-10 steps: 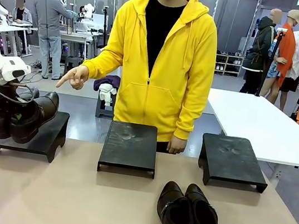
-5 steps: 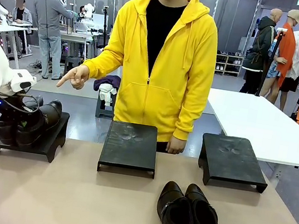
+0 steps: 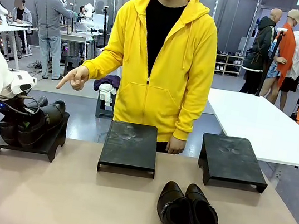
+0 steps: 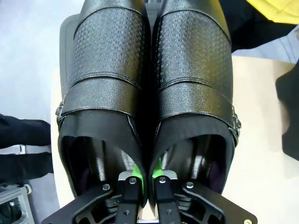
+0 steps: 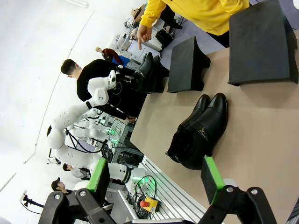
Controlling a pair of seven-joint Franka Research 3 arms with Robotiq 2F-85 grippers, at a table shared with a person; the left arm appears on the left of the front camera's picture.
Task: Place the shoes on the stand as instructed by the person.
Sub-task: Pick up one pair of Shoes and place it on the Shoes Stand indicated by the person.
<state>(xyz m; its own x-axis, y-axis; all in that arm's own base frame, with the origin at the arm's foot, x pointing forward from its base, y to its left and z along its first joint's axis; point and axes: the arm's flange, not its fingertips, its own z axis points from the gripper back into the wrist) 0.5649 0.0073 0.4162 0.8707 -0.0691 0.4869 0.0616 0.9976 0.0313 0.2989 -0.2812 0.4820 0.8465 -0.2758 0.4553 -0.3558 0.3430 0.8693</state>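
Between the left pincer's (image 4: 146, 169) green pads, the inner walls of the held pair (image 4: 112, 60) are clamped together, and the fingertips vanish inside the shoes. Beyond it, the pebbled, embossed uppers cover most of the matte black left stand (image 3: 50, 137); whether the soles rest flat is hidden. The right pincer (image 5: 155, 173) gapes wide and empty. Ahead of it the glossy second pair (image 5: 198, 130) sits on the bare tan table (image 5: 261, 140), with open room around. The person's hand (image 3: 75, 76) points down toward the left pincer's side.
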